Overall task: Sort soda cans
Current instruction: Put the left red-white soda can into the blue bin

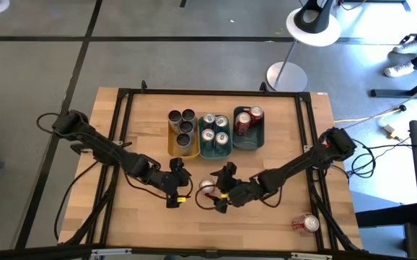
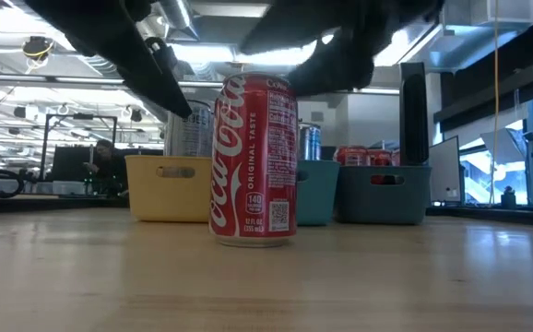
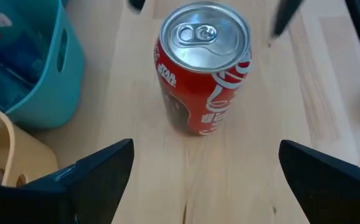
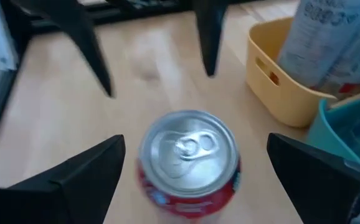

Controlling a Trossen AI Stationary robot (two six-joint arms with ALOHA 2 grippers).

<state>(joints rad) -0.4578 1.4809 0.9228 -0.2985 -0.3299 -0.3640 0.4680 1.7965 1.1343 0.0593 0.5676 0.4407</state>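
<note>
A red Coca-Cola can stands upright on the table, between the left gripper and the right gripper. Both have jaws wide apart and hold nothing, probably because this can should go to the dark tray with the other red cans. The low view shows its label; the high view shows another red can lying well apart

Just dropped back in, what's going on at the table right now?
Soda cans are being sorted by colour into three trays: silver cans in the yellow tray, silver-teal cans in the teal tray, red cans in the dark tray. Both the left gripper and right gripper sit open on either side of an upright red can, neither holding it. Another red can lies near the table's front right corner.
</note>
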